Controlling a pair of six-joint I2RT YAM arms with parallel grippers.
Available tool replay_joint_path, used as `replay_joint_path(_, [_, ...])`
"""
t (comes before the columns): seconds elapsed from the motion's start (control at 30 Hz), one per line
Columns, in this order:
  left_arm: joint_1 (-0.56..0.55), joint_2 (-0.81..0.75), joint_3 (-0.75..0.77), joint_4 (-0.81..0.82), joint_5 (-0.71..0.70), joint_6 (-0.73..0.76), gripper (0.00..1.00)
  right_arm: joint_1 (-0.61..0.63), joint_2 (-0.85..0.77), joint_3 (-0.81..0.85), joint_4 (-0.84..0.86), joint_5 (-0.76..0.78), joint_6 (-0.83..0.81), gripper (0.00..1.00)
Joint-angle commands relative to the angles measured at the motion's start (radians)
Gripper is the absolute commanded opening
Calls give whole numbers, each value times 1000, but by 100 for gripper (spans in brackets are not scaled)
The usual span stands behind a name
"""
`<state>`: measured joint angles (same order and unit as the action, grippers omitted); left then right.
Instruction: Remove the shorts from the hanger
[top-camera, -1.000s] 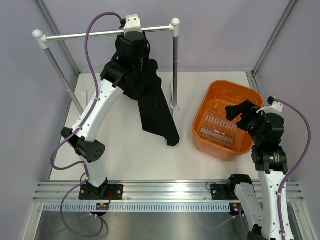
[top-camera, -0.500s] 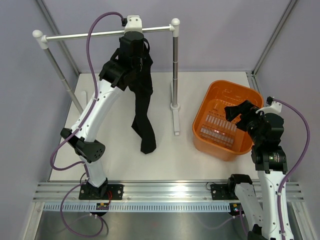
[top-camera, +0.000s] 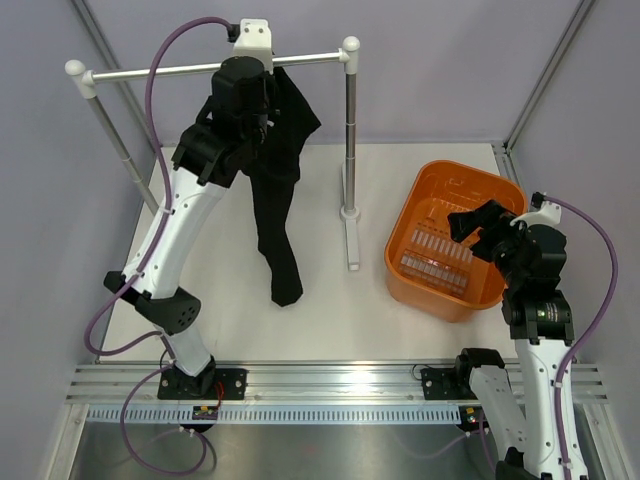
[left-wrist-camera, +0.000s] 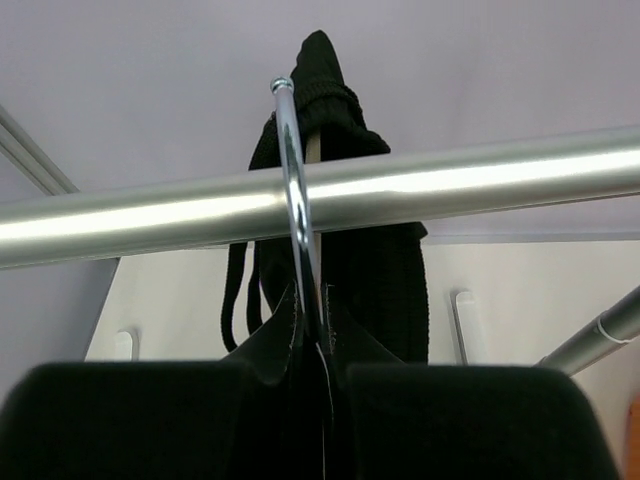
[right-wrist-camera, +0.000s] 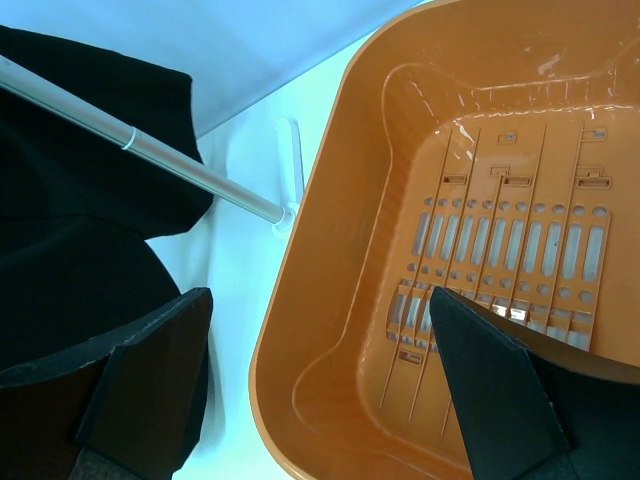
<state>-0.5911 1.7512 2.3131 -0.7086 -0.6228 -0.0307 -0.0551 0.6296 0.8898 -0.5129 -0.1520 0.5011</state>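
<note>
The black shorts (top-camera: 277, 205) hang long and narrow from near the silver rail (top-camera: 170, 71), their lower end close to the table. In the left wrist view the hanger's metal hook (left-wrist-camera: 289, 160) curves over the rail (left-wrist-camera: 500, 175), with the shorts (left-wrist-camera: 375, 270) bunched behind it. My left gripper (top-camera: 258, 118) is raised just below the rail, and in its own view this gripper (left-wrist-camera: 318, 345) is shut on the hook's wire. The hanger's loop is hidden by fabric. My right gripper (top-camera: 470, 222) hangs open over the orange basket, nothing between its fingers (right-wrist-camera: 150, 370).
The orange basket (top-camera: 402, 236) stands at the right, its slotted floor bare (right-wrist-camera: 520, 230). The rack's right post (top-camera: 350, 130) and foot (top-camera: 352, 245) stand between shorts and basket. The left post (top-camera: 120, 150) slants along the left wall.
My left gripper has gone from open to shut on the hook and shifted slightly left and up. The shorts swung from splayed rightward to hanging straight down. The right arm is still.
</note>
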Motion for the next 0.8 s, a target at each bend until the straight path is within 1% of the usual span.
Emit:
replay_joint_path(0.0, [-4,-78,69,90,31,49,0,-5,12,9,53,-24,-13,99])
replay_joint_path(0.2, [-12,-97,63,-26,78,35,0,-5,13,12,56,-29,-16,100])
replay_joint_path(0.23, [-19,-104,46,-54,78,3,0,-5,16,14,51,-34,-19,100])
replay_joint_path(0.33, [-38,-142,0,-89,81,-14,0,-5,31,31,48,-55,-30,99])
replay_joint_path(0.4, [-50,-169,-56,-95,98,-29,0,-5,45,43,48,-102,-44,99])
replay_joint_path(0.47, [-64,-217,-104,-114,121,-58,0,-5,56,57,54,-162,-56,97])
replay_joint_path(0.5, [-68,-235,-119,-120,145,-66,0,-5,74,61,56,-184,-61,93])
replay_joint_path(0.63, [-113,-298,-181,-184,166,-95,0,4,128,95,65,-291,-65,87])
replay_joint_path(0.67, [-122,-324,-201,-190,166,-97,0,17,137,112,68,-293,-64,86])
replay_joint_path(0.7, [-131,-340,-257,-192,179,-101,0,70,151,121,71,-282,-65,86])
replay_joint_path(0.77, [-168,-393,-320,-186,193,-112,0,168,176,162,76,-204,-85,85])
